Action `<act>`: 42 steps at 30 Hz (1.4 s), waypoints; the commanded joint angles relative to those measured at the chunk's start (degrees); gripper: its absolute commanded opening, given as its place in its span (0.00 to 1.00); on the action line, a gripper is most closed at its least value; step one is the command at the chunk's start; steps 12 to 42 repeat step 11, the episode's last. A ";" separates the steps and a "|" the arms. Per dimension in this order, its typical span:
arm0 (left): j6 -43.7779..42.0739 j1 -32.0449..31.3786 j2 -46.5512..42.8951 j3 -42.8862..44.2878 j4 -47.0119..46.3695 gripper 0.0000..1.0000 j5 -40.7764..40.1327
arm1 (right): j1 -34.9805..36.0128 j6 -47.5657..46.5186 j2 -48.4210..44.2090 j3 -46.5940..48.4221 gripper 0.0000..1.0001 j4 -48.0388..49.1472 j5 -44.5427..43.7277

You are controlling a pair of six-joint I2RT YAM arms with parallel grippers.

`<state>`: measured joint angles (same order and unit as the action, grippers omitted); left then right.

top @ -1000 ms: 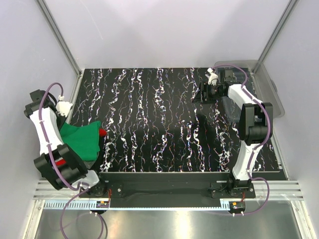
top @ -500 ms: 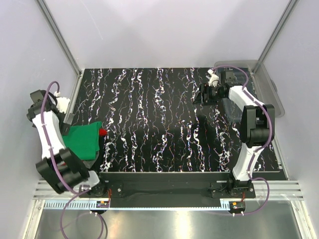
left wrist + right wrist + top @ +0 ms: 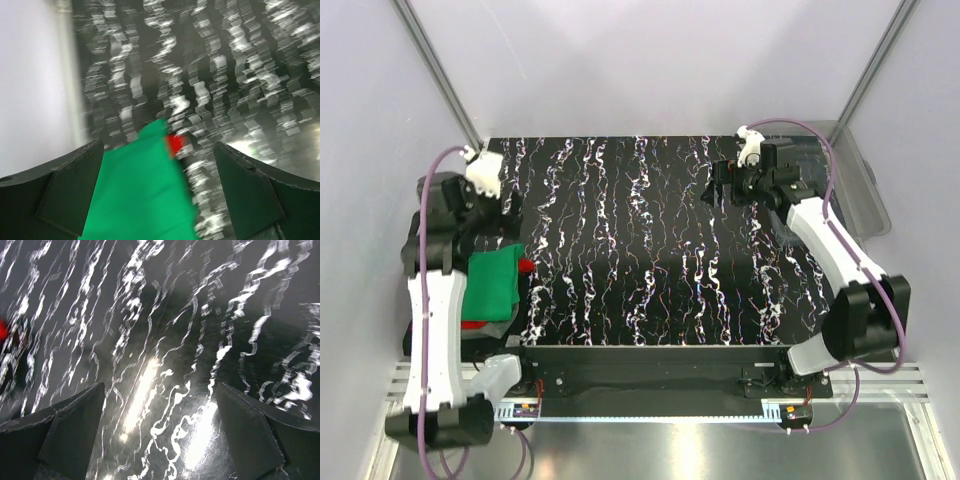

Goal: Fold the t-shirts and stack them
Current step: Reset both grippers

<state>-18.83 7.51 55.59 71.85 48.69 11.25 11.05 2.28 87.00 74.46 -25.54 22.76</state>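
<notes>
Green t-shirt (image 3: 492,283) lies folded atop the red t-shirt (image 3: 525,266) at the left edge of the surface (image 3: 640,250), with the left end effector (image 3: 498,212) released and empty beside it and the right end effector (image 3: 717,188) released over the far right; stacking appears complete, so retreat seems next.

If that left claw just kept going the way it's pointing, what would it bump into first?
Most likely the bare table beyond the green t-shirt, which shows between the fingers of the open left gripper in its wrist view, a bit of red t-shirt peeking out beside it. Blur makes depth uncertain.
</notes>
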 commanded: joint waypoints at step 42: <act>14.96 -7.06 19.20 12.42 -10.19 0.99 8.62 | 3.28 -0.16 -9.21 -3.62 1.00 1.90 -25.13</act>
